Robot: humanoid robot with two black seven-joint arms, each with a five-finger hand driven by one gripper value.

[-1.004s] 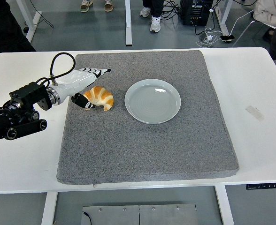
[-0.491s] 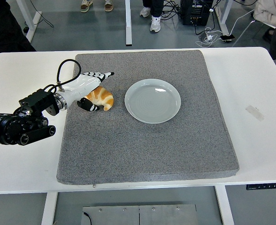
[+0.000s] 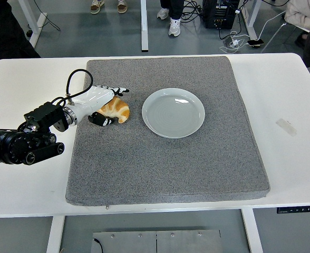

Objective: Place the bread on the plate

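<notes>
Left hand closing on bread at left of centre; plate empty beside it.

The left hand enters from the left edge of the frame and sits over the bread, fingers extended across its top and thumb curled under its near side, cupping it. The bread lies on the grey mat, just left of the plate and apart from it. The mat covers the middle of the white tabletop. A strip of tape lies at right of the frame.
</notes>
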